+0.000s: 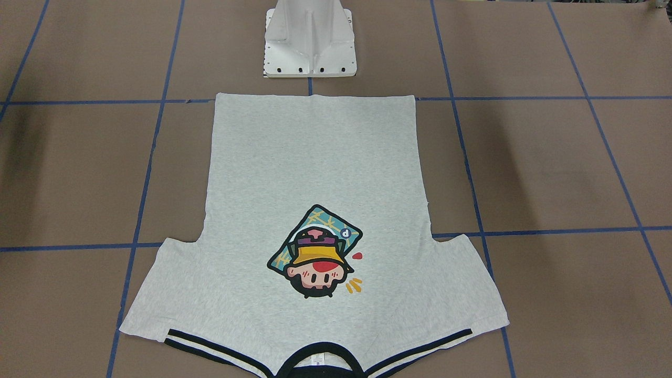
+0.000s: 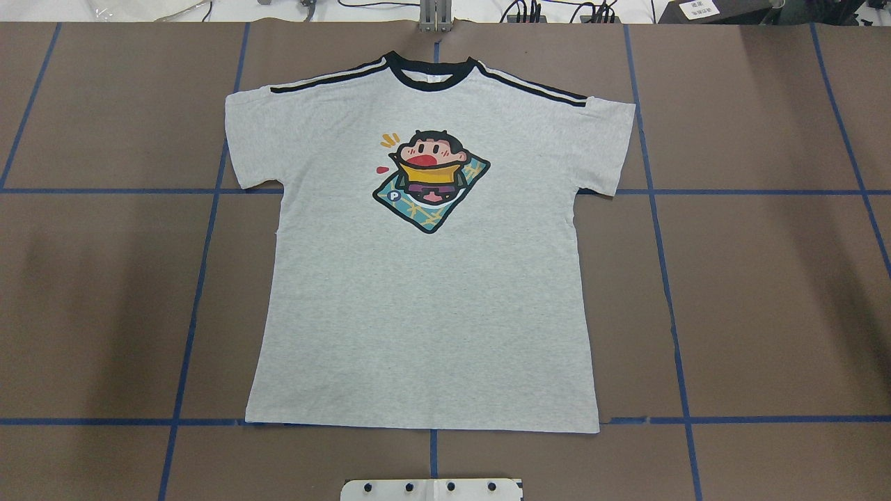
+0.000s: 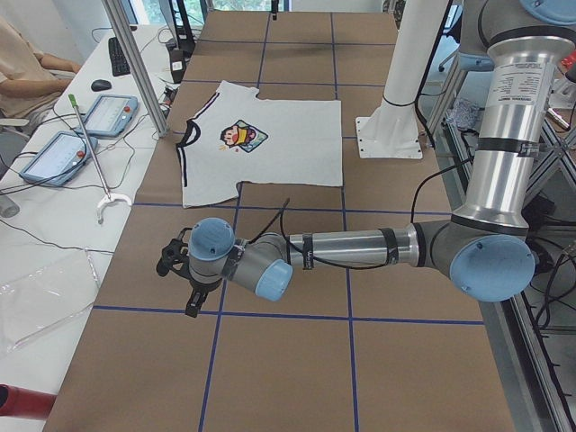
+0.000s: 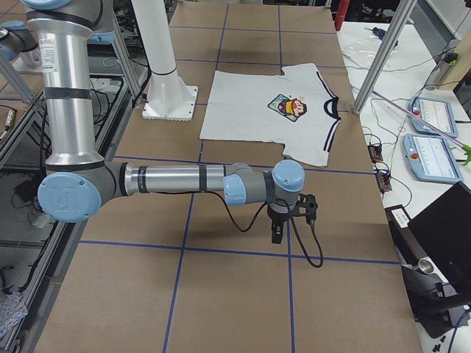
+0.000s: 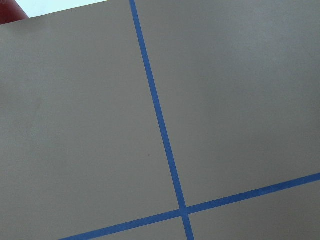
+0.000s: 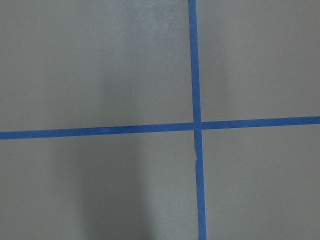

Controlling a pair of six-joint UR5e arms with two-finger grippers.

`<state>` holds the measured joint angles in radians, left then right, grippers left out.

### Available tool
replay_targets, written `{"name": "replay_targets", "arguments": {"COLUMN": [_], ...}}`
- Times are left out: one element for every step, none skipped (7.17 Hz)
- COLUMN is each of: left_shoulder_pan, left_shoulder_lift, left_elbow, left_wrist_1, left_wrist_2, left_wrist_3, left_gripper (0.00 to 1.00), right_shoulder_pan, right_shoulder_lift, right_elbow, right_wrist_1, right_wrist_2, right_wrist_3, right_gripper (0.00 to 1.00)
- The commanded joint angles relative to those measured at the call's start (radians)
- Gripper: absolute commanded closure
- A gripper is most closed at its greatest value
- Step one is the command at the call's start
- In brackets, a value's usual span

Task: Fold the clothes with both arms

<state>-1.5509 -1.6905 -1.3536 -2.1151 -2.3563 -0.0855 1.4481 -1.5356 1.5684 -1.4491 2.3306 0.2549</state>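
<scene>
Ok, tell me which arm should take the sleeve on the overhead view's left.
Left, likely. The left gripper hovers over the table beyond that sleeve of the T-shirt; the right gripper hangs off the opposite side.

On the T-shirt [image 2: 424,313], matt heather-grey knit cloth with smooth print. On the bench [image 2: 766,292], matt brown paper-like covering, smooth blue tape [image 2: 665,278]. On the left arm [image 3: 346,247], satin metal tubes, glossy blue plastic caps [image 3: 490,268].

There is one T-shirt [image 2: 424,313]. Two arms, left arm [image 3: 360,247] and right arm [image 4: 176,179], hang one well off each side of it. One white pedestal [image 1: 310,42] stands near its hem. Two control tablets [image 3: 110,114] [image 3: 56,157] lie beyond its collar.
</scene>
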Motion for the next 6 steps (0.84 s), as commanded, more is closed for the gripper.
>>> {"name": "replay_targets", "arguments": {"left_shoulder_pan": [0.0, 0.0, 0.003, 0.003, 0.003, 0.041], "left_shoulder_lift": [-0.006, 0.0, 0.002, 0.018, 0.021, 0.022], "left_elbow": [-0.013, -0.012, -0.009, -0.009, -0.007, -0.012], "left_wrist_1": [-0.008, -0.009, -0.009, -0.016, -0.023, -0.085], "left_wrist_2": [0.008, 0.009, 0.009, 0.006, 0.0, -0.003], "left_wrist_3": [-0.002, 0.0, 0.001, 0.0, 0.0, -0.003], "left_gripper": [0.0, 0.0, 0.0, 0.0, 0.0, 0.0], "right_shoulder_pan": [0.0, 0.0, 0.0, 0.0, -0.002, -0.018], "right_shoulder_lift": [-0.003, -0.001, -0.003, -0.003, -0.003, 0.0], "right_elbow": [-0.001, -0.002, -0.002, -0.005, -0.014, -0.016], "right_wrist_1": [0.004, 0.004, 0.004, 0.004, 0.007, 0.041], "right_wrist_2": [0.001, 0.0, 0.001, 0.001, 0.006, 0.009], "right_wrist_3": [0.004, 0.004, 0.004, 0.007, 0.006, 0.004], "right_gripper": [0.0, 0.0, 0.0, 0.0, 0.0, 0.0]}}
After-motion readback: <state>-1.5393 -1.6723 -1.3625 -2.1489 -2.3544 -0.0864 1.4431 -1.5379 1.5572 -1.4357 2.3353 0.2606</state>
